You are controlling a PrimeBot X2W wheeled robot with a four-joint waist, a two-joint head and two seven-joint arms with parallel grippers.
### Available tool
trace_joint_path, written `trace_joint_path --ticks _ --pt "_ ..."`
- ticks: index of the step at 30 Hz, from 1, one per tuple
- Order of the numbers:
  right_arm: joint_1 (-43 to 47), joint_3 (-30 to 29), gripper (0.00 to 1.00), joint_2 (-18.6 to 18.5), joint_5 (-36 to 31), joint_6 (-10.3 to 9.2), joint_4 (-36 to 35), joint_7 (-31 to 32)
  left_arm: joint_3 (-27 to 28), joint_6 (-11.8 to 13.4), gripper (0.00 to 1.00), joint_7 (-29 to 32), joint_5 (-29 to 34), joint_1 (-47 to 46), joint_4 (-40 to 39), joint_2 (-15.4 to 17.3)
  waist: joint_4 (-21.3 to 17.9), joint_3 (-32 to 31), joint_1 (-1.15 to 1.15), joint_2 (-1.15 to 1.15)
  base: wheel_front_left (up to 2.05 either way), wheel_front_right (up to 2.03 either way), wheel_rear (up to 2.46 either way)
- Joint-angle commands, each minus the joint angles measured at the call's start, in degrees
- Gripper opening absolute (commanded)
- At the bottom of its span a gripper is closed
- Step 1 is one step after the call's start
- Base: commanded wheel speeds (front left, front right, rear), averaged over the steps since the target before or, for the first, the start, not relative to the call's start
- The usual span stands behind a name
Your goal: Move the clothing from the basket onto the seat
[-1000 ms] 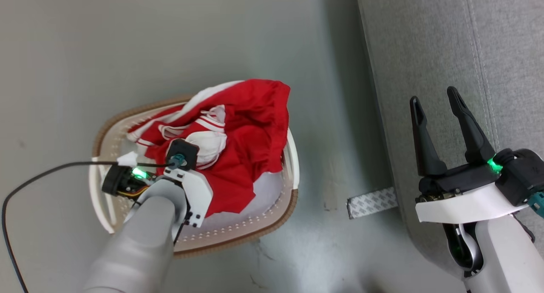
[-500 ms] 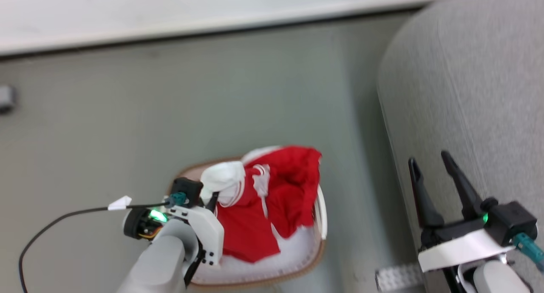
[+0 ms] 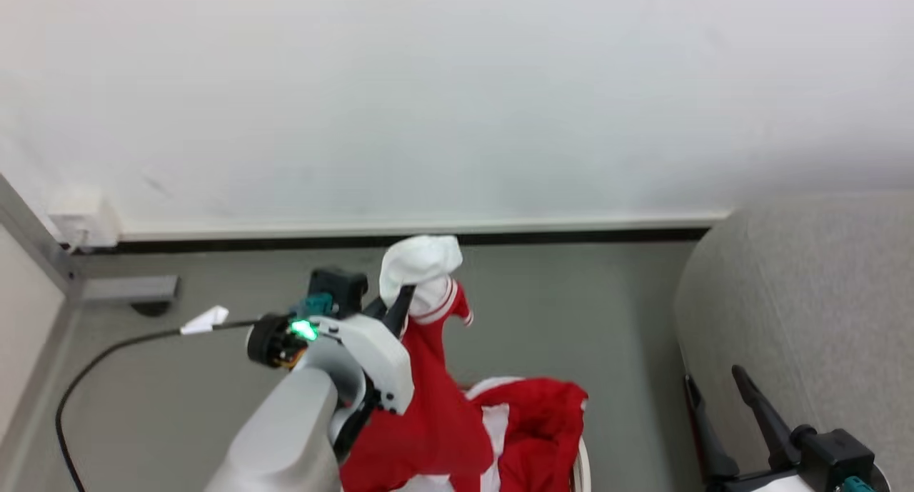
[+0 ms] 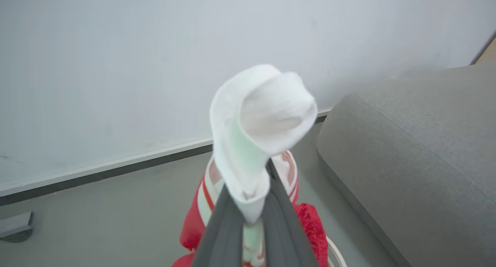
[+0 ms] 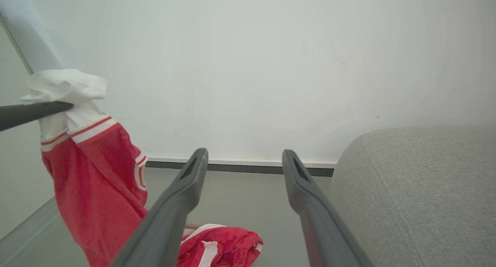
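Note:
My left gripper (image 3: 398, 308) is shut on the white end of a red piece of clothing (image 3: 428, 406) with white stripe trim, which hangs from it above the floor. In the left wrist view the gripper (image 4: 252, 185) pinches that white fabric (image 4: 263, 112) between its fingers. More red clothing (image 3: 543, 428) lies heaped below, next to a sliver of the basket's rim (image 3: 582, 470). The grey seat (image 3: 807, 299) rises at the right. My right gripper (image 3: 717, 395) stands open beside it, nothing between its fingers (image 5: 199, 158). The hanging clothing (image 5: 97, 170) is on the left in the right wrist view.
A white wall with a dark baseboard (image 3: 428, 238) runs behind the scene. On the grey floor at the left sits a low grey block (image 3: 128, 288), and a black cable (image 3: 107, 349) hangs from my left gripper. A small white box (image 3: 82, 217) is fixed to the wall.
The camera has tilted up from the basket to the wall. My left gripper has risen, lifting one red garment out of the heap. The right gripper stays open.

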Motion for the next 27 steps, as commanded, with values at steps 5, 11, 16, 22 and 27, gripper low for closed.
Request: trace_joint_path --ticks 5,11,16,22,27 --pt "1.86 0.76 1.00 0.20 0.23 -0.12 0.33 0.02 1.47 0.40 0.00 5.27 -2.20 0.54 -12.44 2.83 0.84 -5.23 0.02 0.00 0.00 0.00 0.00" --pt "1.75 2.20 1.00 -1.06 0.51 -0.12 -0.05 0.02 3.01 1.60 0.00 12.13 -3.89 0.15 -26.54 5.47 -0.65 -6.31 0.02 0.00 0.00 0.00 0.00" --pt "2.13 3.06 1.00 -2.01 1.02 -0.12 -0.63 0.02 3.61 2.97 0.00 17.20 -4.19 -0.26 -35.50 7.22 -1.75 -7.01 0.02 0.00 0.00 0.00 0.00" --pt "2.07 5.78 1.00 -3.73 1.15 -0.12 -2.33 0.02 3.45 4.31 0.00 20.85 -4.85 1.78 -41.87 8.21 -2.73 -7.16 0.02 0.00 0.00 0.00 0.00" --pt "-0.06 11.77 1.00 -6.08 4.01 -0.12 -5.33 0.03 3.04 4.86 0.00 21.96 -5.25 3.26 -44.11 8.23 -2.99 -6.91 0.02 0.00 0.00 0.00 0.00"
